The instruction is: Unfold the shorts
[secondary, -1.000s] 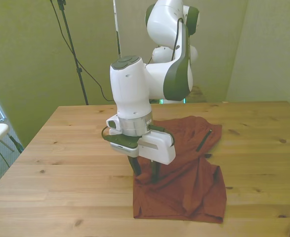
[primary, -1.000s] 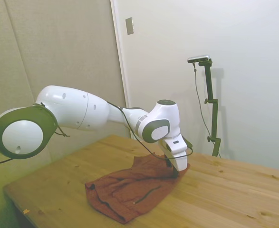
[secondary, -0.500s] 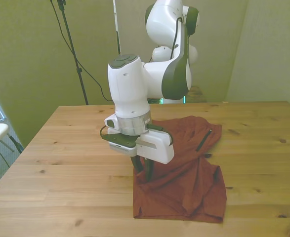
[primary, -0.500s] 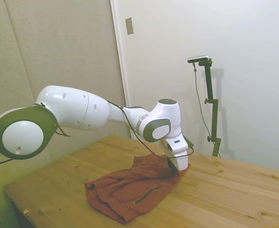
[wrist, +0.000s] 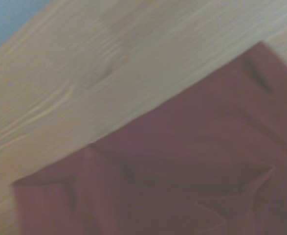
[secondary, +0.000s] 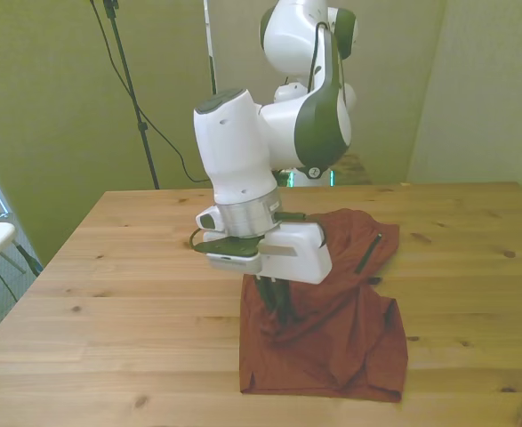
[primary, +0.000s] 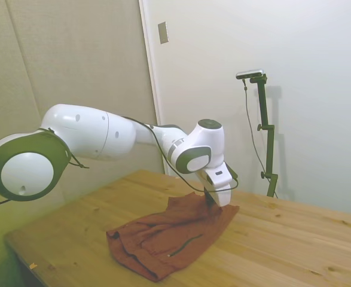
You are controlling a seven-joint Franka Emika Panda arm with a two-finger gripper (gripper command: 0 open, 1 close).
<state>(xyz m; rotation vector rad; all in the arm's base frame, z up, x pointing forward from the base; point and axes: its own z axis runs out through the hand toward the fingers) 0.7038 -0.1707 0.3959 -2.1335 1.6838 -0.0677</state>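
So compared to a second ago the tool [secondary: 275, 301] has closed up: the two dark fingers were spread over the cloth, and now they're pinched narrow on a fold of the shorts [secondary: 336, 320], right at the garment's edge on the front view's left. The wrist has also tipped and lifted a little, so the fabric under it peaks up into a small ridge in the side view [primary: 214, 206]. The rest of the rust-brown shorts hasn't budged, still lying rumpled on the wooden bench [secondary: 109, 294] toward its near edge in the front view, dark pocket line showing. Wrist view is blurry, just cloth [wrist: 192, 181] against wood grain.
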